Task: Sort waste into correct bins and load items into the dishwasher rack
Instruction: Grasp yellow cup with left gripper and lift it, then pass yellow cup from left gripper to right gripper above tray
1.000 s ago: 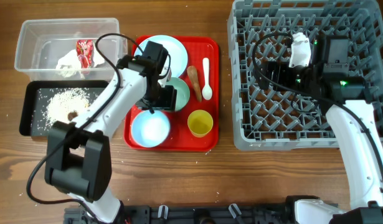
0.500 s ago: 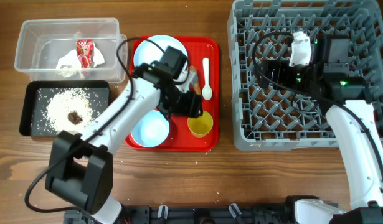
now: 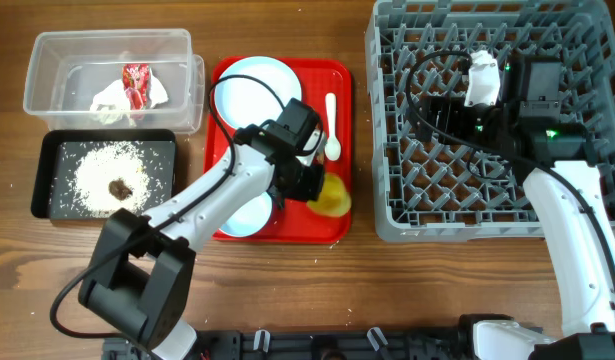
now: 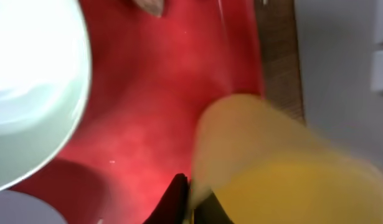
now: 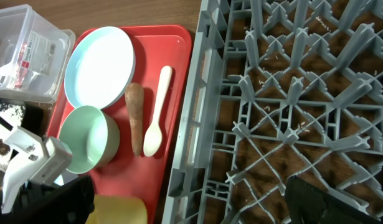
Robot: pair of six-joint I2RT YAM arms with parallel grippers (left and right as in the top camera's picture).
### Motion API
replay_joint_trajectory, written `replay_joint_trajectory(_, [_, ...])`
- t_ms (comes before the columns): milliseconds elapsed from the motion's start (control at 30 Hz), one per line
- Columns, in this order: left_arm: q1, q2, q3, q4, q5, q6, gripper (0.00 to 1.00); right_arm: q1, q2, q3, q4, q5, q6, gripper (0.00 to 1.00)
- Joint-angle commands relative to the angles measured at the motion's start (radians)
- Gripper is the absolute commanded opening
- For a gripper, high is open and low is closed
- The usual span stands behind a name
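My left gripper (image 3: 315, 186) is shut on the rim of the small yellow cup (image 3: 333, 196), which tilts at the red tray's front right corner. In the left wrist view the fingers (image 4: 179, 198) pinch the cup's wall (image 4: 272, 168), beside a mint bowl (image 4: 29, 93). The pale blue plate (image 3: 255, 85), white spoon (image 3: 331, 125) and a blue bowl (image 3: 237, 212) lie on the red tray (image 3: 317, 75). A brown stick scrap (image 5: 134, 118) lies beside the spoon (image 5: 157, 115). My right gripper (image 3: 439, 110) hangs open and empty over the grey dishwasher rack (image 3: 387, 200).
The clear tub (image 3: 47, 50) at the back left holds the red-and-white wrapper (image 3: 135, 85) with tissue. The black tray (image 3: 42, 175) in front of it holds rice (image 3: 97, 170) and a brown lump (image 3: 119, 187). The rack's near wall (image 5: 197, 124) stands right beside the red tray.
My left gripper has swung right from over the bowls to the yellow cup and shut on its rim, tipping the cup. The right arm has not moved.
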Motion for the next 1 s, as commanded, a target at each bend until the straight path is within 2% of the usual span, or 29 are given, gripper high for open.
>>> replay_joint_trajectory(0, [0.016, -0.013, -0.007, 0.002, -0.005, -0.028, 0.04, 0.007, 0.011, 0.012, 0.001, -0.013, 0.027, 1.0])
replay_joint_trajectory(100, [0.09, -0.037, -0.002, 0.001, 0.097, -0.049, 0.04, 0.008, 0.011, 0.012, 0.0, -0.052, 0.027, 1.0])
replay_joint_trajectory(200, [0.231, -0.101, 0.011, 0.014, 0.332, -0.053, 0.04, 0.008, 0.011, 0.012, 0.029, -0.098, 0.027, 1.0])
replay_joint_trajectory(300, [0.315, -0.139, 0.011, 0.039, 0.501, -0.053, 0.04, 0.008, 0.011, 0.012, 0.029, -0.134, 0.025, 1.0])
replay_joint_trajectory(500, [0.407, -0.164, 0.011, 0.153, 0.798, -0.06, 0.04, 0.008, 0.011, 0.012, 0.064, -0.43, 0.026, 1.0])
replay_joint_trajectory(567, [0.428, -0.164, 0.011, 0.217, 0.88, -0.107, 0.04, 0.018, 0.011, 0.012, 0.089, -0.518, 0.029, 1.0])
replay_joint_trajectory(700, [0.47, -0.164, 0.011, 0.405, 1.017, -0.261, 0.04, 0.101, 0.011, 0.012, 0.182, -0.546, 0.088, 1.0])
replay_joint_trajectory(867, [0.48, -0.164, 0.011, 0.49, 1.114, -0.318, 0.04, 0.193, 0.011, 0.012, 0.33, -0.584, 0.102, 1.0])
replay_joint_trajectory(967, [0.497, -0.164, 0.011, 0.633, 1.217, -0.445, 0.04, 0.193, 0.011, 0.012, 0.48, -0.785, 0.047, 1.0])
